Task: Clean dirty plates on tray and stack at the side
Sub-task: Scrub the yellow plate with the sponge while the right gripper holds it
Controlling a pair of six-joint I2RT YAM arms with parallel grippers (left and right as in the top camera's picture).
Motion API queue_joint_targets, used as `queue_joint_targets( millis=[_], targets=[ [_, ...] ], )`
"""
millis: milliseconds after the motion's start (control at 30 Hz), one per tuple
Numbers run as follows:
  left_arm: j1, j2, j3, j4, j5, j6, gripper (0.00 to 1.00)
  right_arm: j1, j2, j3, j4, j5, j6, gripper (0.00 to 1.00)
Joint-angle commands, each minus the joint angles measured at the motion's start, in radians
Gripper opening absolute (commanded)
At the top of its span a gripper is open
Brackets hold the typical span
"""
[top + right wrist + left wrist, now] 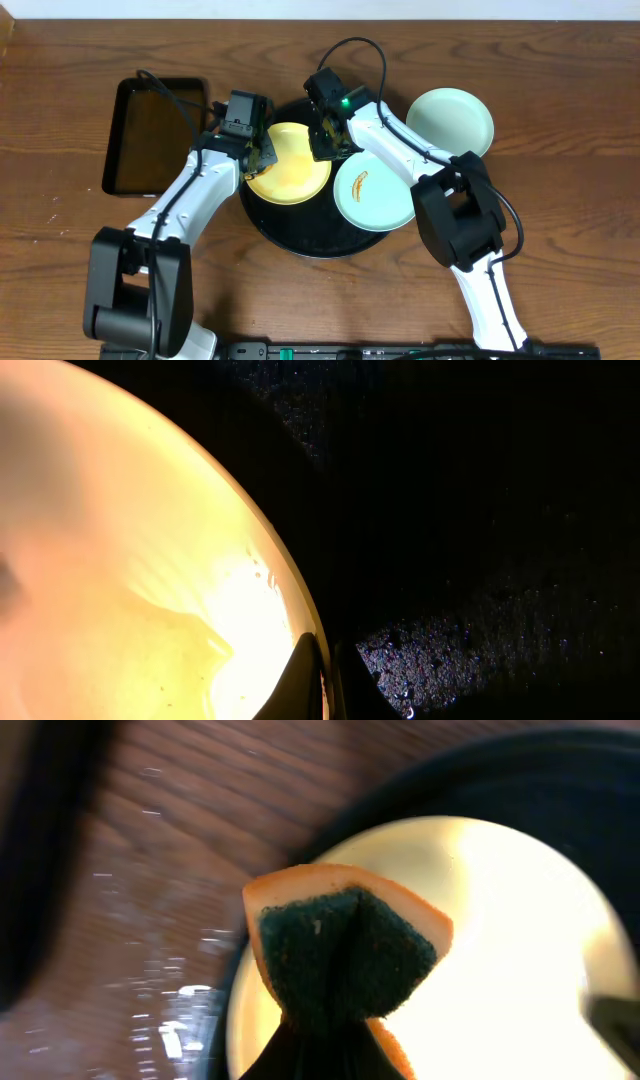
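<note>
The pale yellow plate lies on the large round black tray, at its left. My left gripper is shut on an orange sponge with a dark green pad at the plate's left edge. My right gripper is shut on the yellow plate's right rim. A mint green plate with an orange-brown smear lies on the tray's right side. A second mint green plate sits on the table off the tray, no smear visible.
A smaller rectangular black tray lies at the far left on the wooden table. Cables loop above the right arm.
</note>
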Motion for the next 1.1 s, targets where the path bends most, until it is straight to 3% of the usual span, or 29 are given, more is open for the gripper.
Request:
queue_joint_targets(
  millis=[0, 300, 500, 700, 1067],
  targets=[
    [0.002, 0.031, -0.003, 0.032, 0.193, -0.007, 0.08, -0.010, 0.027, -0.032, -0.017, 0.073, 0.005, 0.01],
    [-0.025, 0.178, -0.003, 0.086, 0.224, -0.064, 0.08, -0.010, 0.027, -0.032, -0.019, 0.073, 0.005, 0.01],
    [-0.006, 0.239, -0.003, 0.092, 0.182, -0.039, 0.07, -0.010, 0.027, -0.032, -0.024, 0.073, 0.005, 0.01],
    [0.058, 0.220, -0.003, 0.077, 0.039, 0.018, 0.08, -0.010, 0.027, -0.032, -0.029, 0.074, 0.005, 0.01],
    [0.146, 0.085, -0.003, 0.039, 0.035, 0.033, 0.08, -0.010, 0.027, -0.032, -0.029, 0.080, 0.005, 0.01]
  ],
)
